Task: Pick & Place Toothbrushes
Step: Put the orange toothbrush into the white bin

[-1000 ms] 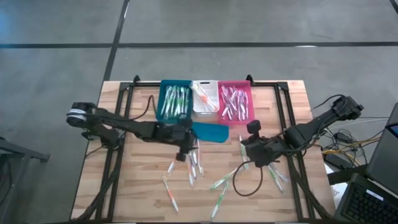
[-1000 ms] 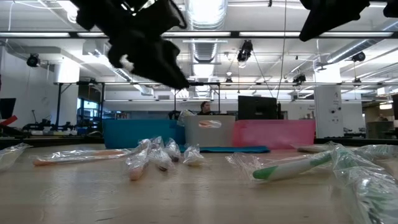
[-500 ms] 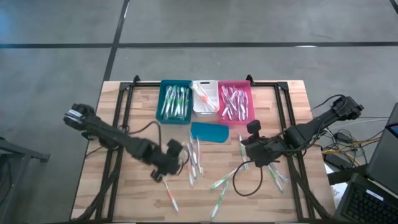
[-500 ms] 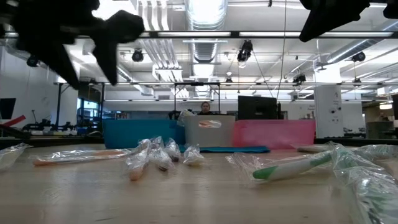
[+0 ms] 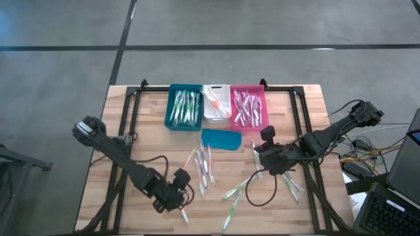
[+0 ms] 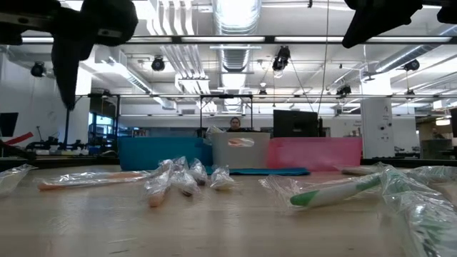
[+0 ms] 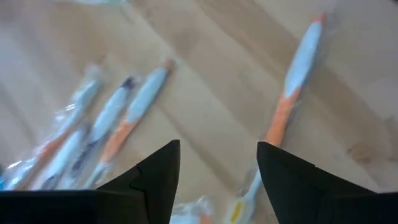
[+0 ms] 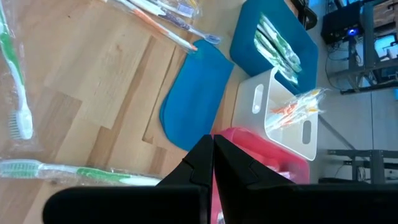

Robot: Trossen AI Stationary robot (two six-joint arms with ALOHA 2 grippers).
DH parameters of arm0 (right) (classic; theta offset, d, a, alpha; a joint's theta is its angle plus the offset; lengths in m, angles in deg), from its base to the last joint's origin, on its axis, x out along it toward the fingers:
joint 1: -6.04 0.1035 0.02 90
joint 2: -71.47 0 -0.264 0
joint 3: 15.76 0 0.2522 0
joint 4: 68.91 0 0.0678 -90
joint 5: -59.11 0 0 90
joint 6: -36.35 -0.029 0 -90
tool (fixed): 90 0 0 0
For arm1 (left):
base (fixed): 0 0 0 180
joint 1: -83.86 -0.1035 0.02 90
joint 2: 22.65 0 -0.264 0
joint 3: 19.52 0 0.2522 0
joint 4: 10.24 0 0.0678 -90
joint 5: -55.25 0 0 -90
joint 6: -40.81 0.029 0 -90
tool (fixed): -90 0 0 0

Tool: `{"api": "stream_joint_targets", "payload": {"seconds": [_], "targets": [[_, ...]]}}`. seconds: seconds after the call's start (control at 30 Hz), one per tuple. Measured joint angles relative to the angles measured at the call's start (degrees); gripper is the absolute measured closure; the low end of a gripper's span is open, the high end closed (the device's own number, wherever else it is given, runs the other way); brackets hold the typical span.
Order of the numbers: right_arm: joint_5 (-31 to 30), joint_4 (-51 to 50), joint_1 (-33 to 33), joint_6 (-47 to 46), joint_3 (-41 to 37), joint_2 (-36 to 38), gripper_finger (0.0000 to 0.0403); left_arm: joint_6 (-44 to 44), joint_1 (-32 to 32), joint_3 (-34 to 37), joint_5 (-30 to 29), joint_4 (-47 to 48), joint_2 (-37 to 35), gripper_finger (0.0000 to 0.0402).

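Toothbrushes (image 5: 205, 172): approx 10 loose on table (image 5: 308, 196), 3 bins (image 5: 216, 111).

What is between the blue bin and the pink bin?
A white plastic bin holding orange-accented toothbrushes sits between the teal bin and pink bin, seen from above.

Wrapped toothbrushes (image 5: 205, 172) lie scattered flat on table (image 5: 308, 131); others sorted in teal, white, pink bins.
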Motion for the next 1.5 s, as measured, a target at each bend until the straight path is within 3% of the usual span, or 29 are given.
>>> {"api": "stream_joint_targets", "payload": {"seconds": [0.4, 0.63, 0.87, 1.5], "targets": [[0.04, -0.05, 0.0, -0.43, 0.0, 0.0, 0.0394, -0.22, 1.4, -12.24, 9.93, 4.38, 13.93, 0.0184], [0.07, -0.09, 0.0, -1.1, 0.0, -0.01, 0.0394, -1.4, 1.4, -16.47, 10.4, 9.7, 19.7, 0.0184], [0.13, -0.1, -0.04, -1.44, 0.0, -0.02, 0.0394, -1.54, 1.4, -16.67, 10.5, 10.37, 21.16, 0.0188], [0.17, -0.11, 0.0, -1.44, 0.0, -0.02, 0.0394, -1.21, 1.36, -17.66, 11.67, 13.53, 21.39, 0.0361]]}}
